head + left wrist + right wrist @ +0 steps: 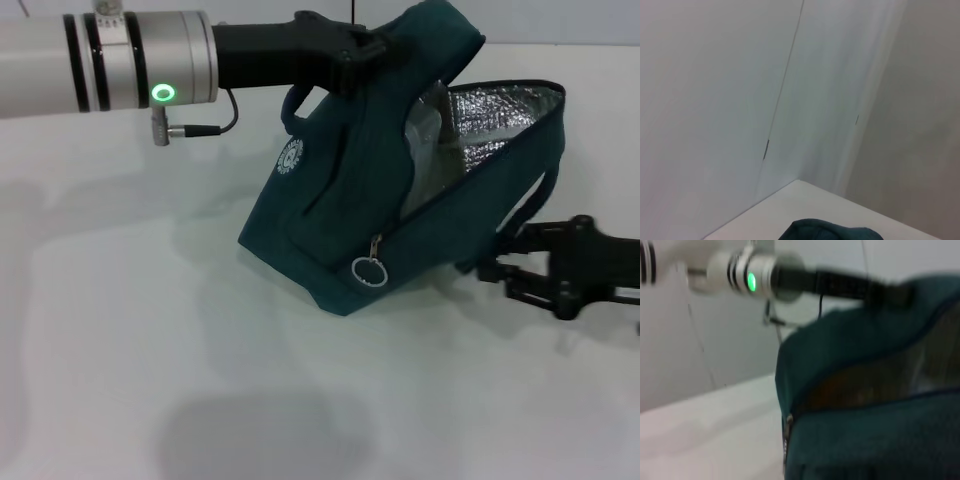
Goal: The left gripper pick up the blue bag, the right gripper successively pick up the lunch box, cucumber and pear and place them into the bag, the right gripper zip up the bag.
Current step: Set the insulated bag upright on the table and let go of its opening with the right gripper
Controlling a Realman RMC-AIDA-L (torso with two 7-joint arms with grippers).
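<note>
The blue bag (350, 200) hangs tilted above the white table, its mouth open and the silver lining (490, 130) showing. My left gripper (350, 50) is shut on the bag's top. A zipper pull with a metal ring (369, 270) hangs at the bag's lower front corner. Something pale and translucent (430, 140) lies inside; I cannot tell what it is. My right gripper (500, 262) sits low at the bag's right side, close to its back edge. The right wrist view shows the bag (880, 405) close up. The lunch box, cucumber and pear are out of view.
The white table (150, 350) spreads in front and to the left of the bag. A pale wall (740, 100) stands behind it. The left arm (110, 60) reaches across the top of the head view.
</note>
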